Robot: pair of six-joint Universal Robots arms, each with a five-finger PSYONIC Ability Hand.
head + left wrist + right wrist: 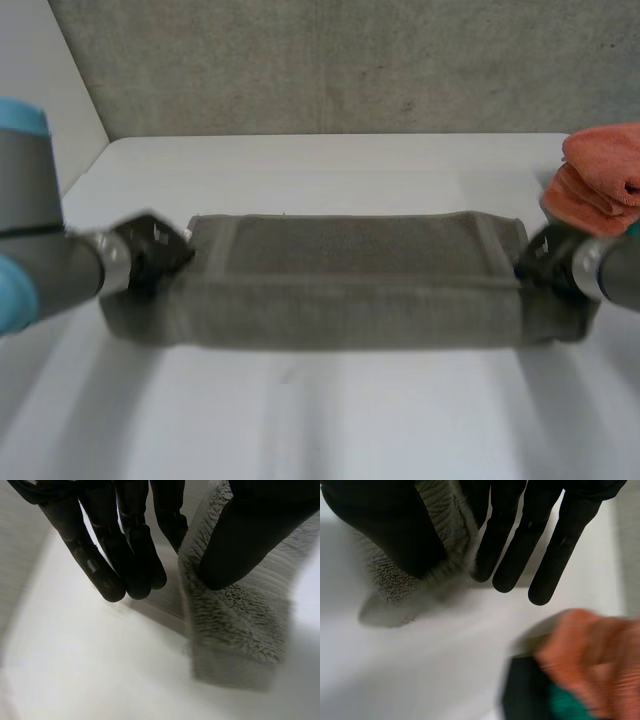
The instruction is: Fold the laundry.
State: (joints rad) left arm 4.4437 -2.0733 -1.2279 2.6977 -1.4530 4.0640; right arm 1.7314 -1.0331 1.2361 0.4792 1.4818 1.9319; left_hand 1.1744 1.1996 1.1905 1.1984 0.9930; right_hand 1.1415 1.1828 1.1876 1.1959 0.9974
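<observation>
The white table takes up the lower two thirds of the head view, with a concrete wall across the top of the frame. The grey towel is stretched as a long folded band across the middle of the frame, from centre left to centre right. A lighter border stripe is visible near each short end, and the lower long edge is blurred.

The left arm comes in from the left edge and the right arm from the right edge, each reaching one short end of the towel.

The left hand is at the towel's left end. In the left wrist view its thumb presses on the pile at the corner of the towel. The fingers are straight and close together, and the one nearest the thumb goes behind the cloth's edge, so the corner is pinched.

The right hand is at the right end. In the right wrist view its thumb lies over the towel's corner and the cloth passes between the thumb and the nearest of the straight fingers, again a pinch. The other fingers are slightly spread over bare table.

Folded orange cloths sit at the upper right edge of the frame, just beyond the right hand.
</observation>
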